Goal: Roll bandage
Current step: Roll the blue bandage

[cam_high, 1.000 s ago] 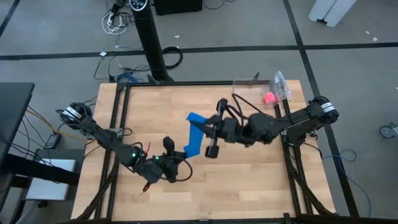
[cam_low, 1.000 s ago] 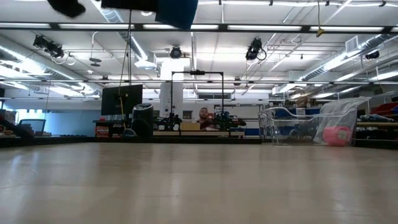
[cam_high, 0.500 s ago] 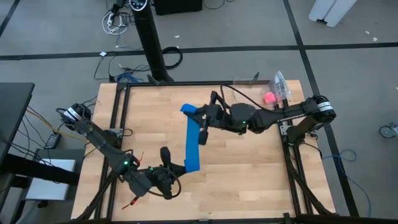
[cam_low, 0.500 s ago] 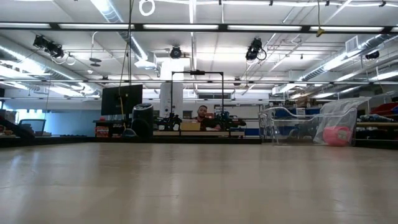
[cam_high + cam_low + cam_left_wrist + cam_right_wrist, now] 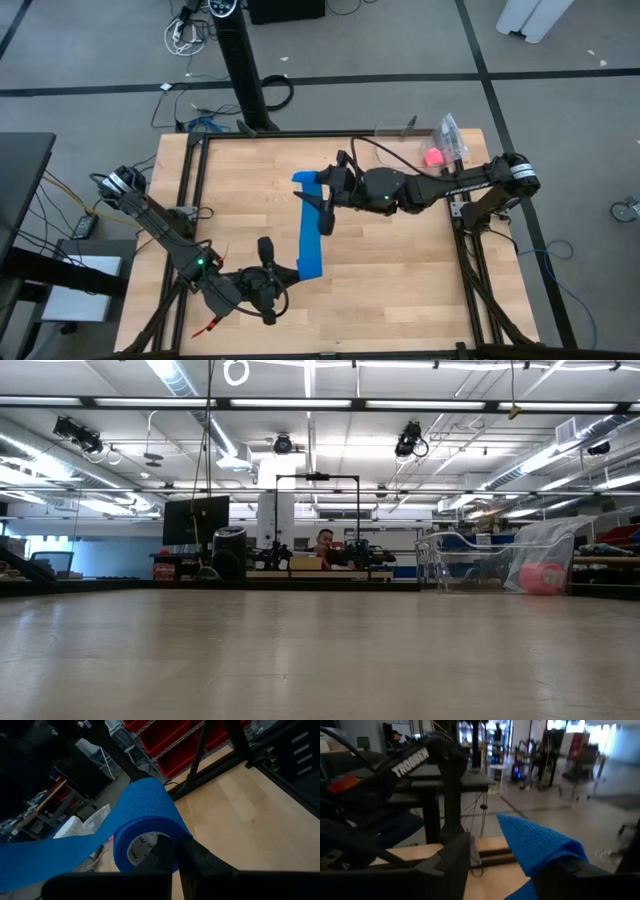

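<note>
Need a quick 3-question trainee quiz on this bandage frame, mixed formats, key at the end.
1. True or false: the bandage lies flat on the table.
2. Which hand holds the coiled end of the bandage: (A) the left hand, (B) the right hand, (C) neither?
3. Fill in: the pink ball sits inside a clear ____ at the table's far right corner.

Key
1. False. The high view shows it stretched between the two hands, and the low view shows no bandage on the tabletop.
2. A. The left wrist view shows the coil gripped there; the right hand is letting go of the loose end.
3. Bag.
</note>
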Controlling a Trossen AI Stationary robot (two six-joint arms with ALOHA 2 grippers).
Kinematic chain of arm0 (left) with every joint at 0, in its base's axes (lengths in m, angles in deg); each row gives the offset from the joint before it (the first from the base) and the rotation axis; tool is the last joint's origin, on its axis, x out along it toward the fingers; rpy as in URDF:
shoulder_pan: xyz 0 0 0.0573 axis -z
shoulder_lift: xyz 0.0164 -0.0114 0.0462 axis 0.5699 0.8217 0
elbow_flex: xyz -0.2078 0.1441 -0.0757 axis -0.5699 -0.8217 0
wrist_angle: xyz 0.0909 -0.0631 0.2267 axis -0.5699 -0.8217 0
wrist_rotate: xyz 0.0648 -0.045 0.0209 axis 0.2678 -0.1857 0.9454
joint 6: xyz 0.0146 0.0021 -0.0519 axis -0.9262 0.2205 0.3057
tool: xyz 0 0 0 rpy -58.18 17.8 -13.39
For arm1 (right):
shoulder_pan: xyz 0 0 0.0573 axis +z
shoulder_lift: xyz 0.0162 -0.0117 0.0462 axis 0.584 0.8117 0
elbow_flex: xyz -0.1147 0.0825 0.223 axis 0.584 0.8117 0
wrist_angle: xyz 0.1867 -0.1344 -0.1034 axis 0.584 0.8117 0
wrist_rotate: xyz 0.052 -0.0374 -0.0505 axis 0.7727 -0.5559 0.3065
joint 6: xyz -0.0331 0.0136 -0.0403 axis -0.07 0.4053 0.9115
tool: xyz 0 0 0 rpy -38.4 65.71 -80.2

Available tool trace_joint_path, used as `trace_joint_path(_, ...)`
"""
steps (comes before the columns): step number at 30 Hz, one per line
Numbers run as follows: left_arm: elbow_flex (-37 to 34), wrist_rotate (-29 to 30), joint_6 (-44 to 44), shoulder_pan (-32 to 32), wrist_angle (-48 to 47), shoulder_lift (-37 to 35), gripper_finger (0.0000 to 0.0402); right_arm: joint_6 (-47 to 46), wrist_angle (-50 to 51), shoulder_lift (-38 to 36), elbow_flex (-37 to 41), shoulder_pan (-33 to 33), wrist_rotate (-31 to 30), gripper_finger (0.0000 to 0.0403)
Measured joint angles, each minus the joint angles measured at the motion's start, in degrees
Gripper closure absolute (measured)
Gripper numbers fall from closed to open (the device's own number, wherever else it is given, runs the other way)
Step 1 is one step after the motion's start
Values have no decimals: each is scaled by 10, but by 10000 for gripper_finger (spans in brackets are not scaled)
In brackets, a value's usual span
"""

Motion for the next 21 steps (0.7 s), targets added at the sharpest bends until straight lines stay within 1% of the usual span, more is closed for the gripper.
trace_joint_path(3,0,-2,3,0,-1,0,387,-73,40,0,0,-12,10,196)
trace_joint_path(7,0,-3,11,0,-1,0,387,-184,90,0,0,-30,69,185)
trace_joint_path(11,0,-14,21,0,-2,0,387,-232,134,0,0,-42,110,183)
trace_joint_path(14,0,-17,32,0,-1,0,387,-221,146,0,0,-45,130,183)
trace_joint_path(17,0,-16,52,0,0,0,387,-156,166,-10,0,-41,143,184)
trace_joint_path(21,0,-14,90,0,-1,-7,387,-111,265,-54,0,-22,144,190)
